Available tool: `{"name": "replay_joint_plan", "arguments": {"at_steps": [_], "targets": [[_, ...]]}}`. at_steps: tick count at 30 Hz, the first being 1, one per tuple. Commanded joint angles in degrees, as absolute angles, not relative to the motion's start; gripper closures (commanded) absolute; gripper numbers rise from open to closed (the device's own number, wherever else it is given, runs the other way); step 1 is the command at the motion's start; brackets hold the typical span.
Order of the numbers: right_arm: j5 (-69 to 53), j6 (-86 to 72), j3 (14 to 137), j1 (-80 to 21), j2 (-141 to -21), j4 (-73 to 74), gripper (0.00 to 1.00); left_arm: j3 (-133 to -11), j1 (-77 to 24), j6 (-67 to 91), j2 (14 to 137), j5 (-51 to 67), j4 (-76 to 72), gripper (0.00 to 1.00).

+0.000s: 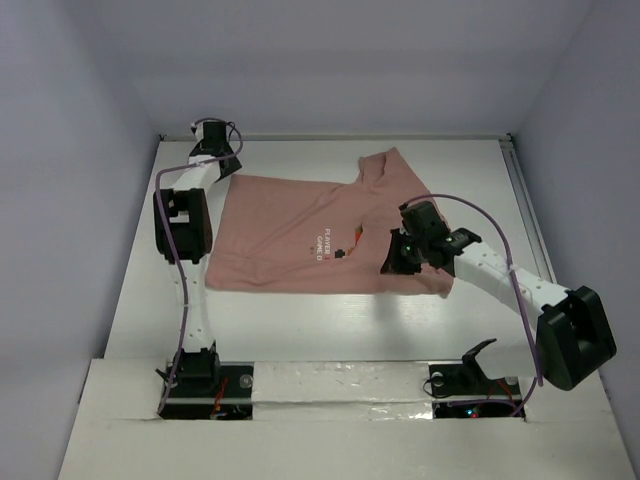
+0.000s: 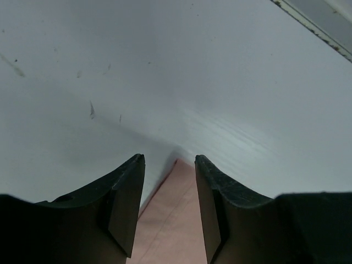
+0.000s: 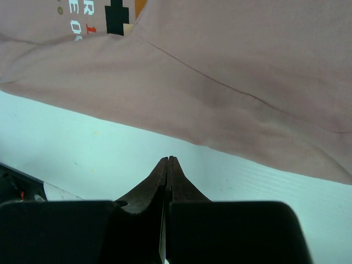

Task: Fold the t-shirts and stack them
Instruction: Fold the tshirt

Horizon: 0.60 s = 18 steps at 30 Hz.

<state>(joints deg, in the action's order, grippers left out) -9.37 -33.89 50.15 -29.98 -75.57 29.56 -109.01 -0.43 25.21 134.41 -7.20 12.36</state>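
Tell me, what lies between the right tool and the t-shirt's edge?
Only bare white table separates the shut right tool from the t-shirt edge, seen in the right wrist view.

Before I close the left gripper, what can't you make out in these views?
- Left wrist view: only a shirt corner shows between the left gripper fingers, jaws apart; the bottom edge cuts the rest, so contact is unclear.
- Top view: that gripper's fingertips, hidden by its own wrist.
- Top view: the shirt's near right part, under the right arm.
- Print: readable from the top, but cut by the frame edge at the right wrist.
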Motion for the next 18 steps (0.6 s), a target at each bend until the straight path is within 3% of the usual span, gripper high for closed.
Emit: {"name": "replay_joint_plan", "arguments": {"at_steps": [1,14,17,18], "targets": [[-9.58,-34.72,49.92,-29.71,-74.09,27.77,1.0,-113.98,-1.4,23.56,136.67,-9.39,16.25,0.61],[-9.05,-33.93,53.7,-29.71,-76.99,26.81,1.0,-115.93,-3.08,23.82,138.96,-10.9,20.13,0.65],[-8.35,-33.58,54.14,-29.71,-77.34,26.89,1.0,-115.84,-3.08,24.17,138.78,-11.42,19.95,0.69],[-8.0,-33.57,54.31,-29.71,-77.43,26.98,1.0,-115.93,-3.08,24.26,138.87,-11.51,19.95,0.74]]}}
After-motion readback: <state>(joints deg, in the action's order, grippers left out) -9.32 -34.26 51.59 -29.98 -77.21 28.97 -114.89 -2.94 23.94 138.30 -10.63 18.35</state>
